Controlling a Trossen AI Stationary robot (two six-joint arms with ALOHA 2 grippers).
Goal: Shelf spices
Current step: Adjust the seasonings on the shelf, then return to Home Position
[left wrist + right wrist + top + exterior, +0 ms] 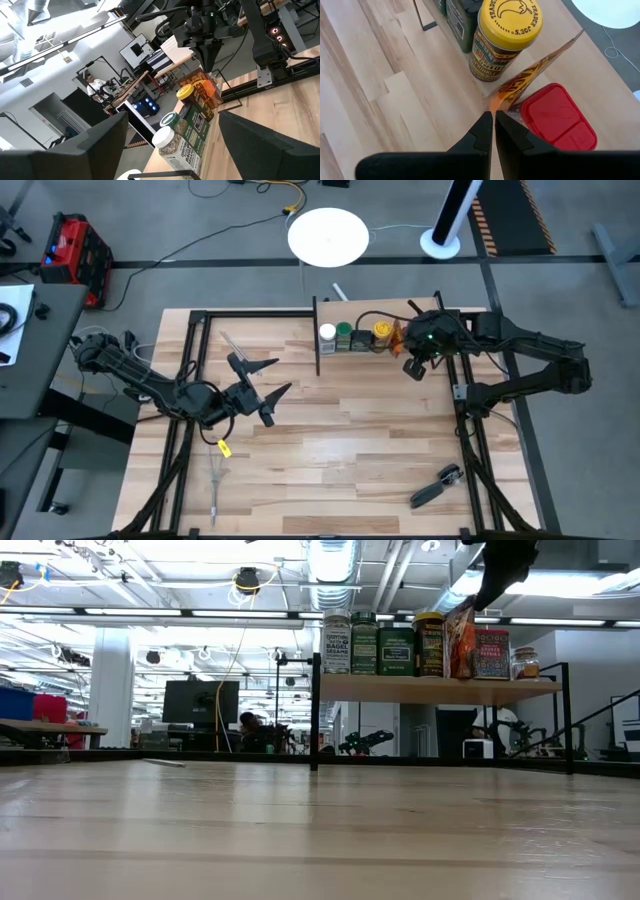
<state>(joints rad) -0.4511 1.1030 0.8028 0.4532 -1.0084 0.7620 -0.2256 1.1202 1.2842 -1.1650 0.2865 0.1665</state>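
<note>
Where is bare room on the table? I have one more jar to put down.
The wide stretch of table between the shelf, the left gripper and the black-handled tool is bare. The shelf board is crowded: spice jars stand side by side, with the right gripper above them.

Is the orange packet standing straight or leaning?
Leaning. The orange packet tilts between the yellow-capped jar and red tin on the shelf.
</note>
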